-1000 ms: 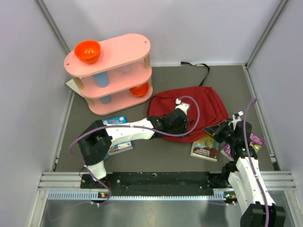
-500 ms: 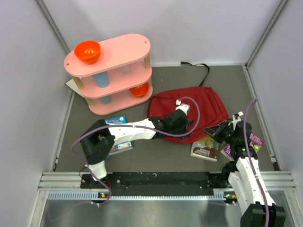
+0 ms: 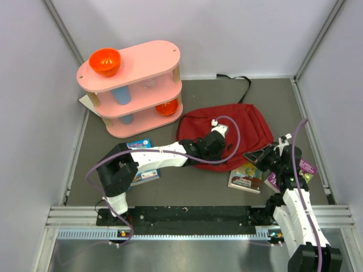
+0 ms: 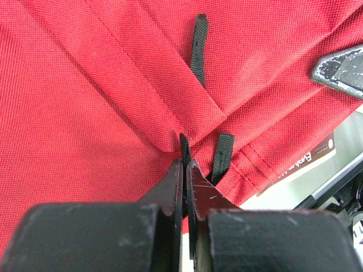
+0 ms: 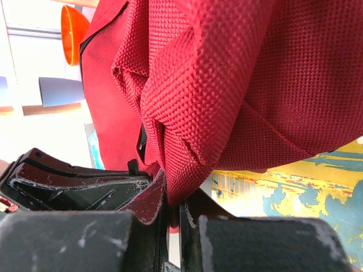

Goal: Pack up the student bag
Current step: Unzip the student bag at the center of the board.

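Note:
The student bag (image 3: pixel 244 127) lies flat on the table, a dark red backpack with its zip edge toward the arms. My left gripper (image 3: pixel 220 150) rests on the bag's near left part. Up close, this left gripper (image 4: pixel 185 161) is shut on a thin black zip pull tab (image 4: pixel 184 146) at a seam of the red fabric (image 4: pixel 85 85). A second black tab (image 4: pixel 223 153) hangs free beside it. My right gripper (image 3: pixel 260 156) sits at the bag's near right edge. The right gripper (image 5: pixel 174 198) is shut on a bunched fold of the bag's fabric (image 5: pixel 227 85).
A yellow book (image 3: pixel 245 177) lies just in front of the bag, a purple book (image 3: pixel 305 169) at the right and a blue book (image 3: pixel 140 164) under the left arm. A pink shelf (image 3: pixel 133 85) with an orange bowl (image 3: pixel 105 61) stands at the back left.
My left gripper has shut on the black zip pull tab; it stood partly open before. The right gripper keeps its hold on the bag's fabric and has not moved.

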Tool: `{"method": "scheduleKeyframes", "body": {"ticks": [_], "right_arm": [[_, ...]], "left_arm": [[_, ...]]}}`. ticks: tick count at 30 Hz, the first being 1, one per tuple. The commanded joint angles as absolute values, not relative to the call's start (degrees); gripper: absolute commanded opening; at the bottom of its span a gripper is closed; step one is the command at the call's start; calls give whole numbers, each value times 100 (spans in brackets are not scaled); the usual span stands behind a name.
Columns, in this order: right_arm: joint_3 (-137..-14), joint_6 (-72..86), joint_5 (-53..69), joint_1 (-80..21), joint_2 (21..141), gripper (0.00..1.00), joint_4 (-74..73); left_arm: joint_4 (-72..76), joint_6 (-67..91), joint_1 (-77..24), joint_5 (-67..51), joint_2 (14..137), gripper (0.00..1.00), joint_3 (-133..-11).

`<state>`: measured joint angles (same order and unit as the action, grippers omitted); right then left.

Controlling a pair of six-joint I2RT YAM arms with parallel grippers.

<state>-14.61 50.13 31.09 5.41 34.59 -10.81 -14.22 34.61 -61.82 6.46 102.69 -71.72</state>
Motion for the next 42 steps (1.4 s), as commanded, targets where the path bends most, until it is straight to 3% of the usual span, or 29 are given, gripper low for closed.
{"method": "scheduleKeyframes", "body": {"ticks": [1,13,23,24,27,28,31,36,42], "right_arm": [[-1547,5027,3138,501,3410,0,-984],[-2302,4544,2567,606,4736,0,-870],[-2943,3982,2960,1257,5816,0,-632],[-2997,3886,3127,1266,5879,4,-702],[-2936,3937,3813,1266,5689,38,-702],[-2927,3903,3797,1266,5530,55,-868],[-2962,3700,3674,1274,4767,74,-1808],[-2418,4744,4324,1064,3746,75,-2066],[-1653,6546,3481,-280,2769,74,-1574]], "left_arm": [[-1301,3454,-6205,721,10099,0,-7190],[-1389,3217,-6144,2284,8896,0,-6110],[-749,2945,-5994,2392,7998,0,-5300],[-677,2910,-5994,2295,7998,0,-5300],[-519,2909,-6003,1935,8103,0,-5405],[-492,2927,-5994,1838,8147,0,-5466],[-475,2927,-5994,1626,8270,0,-5555],[-352,2927,-6003,1468,8314,0,-5563],[-334,2830,-6003,1485,8227,0,-5528]]}}
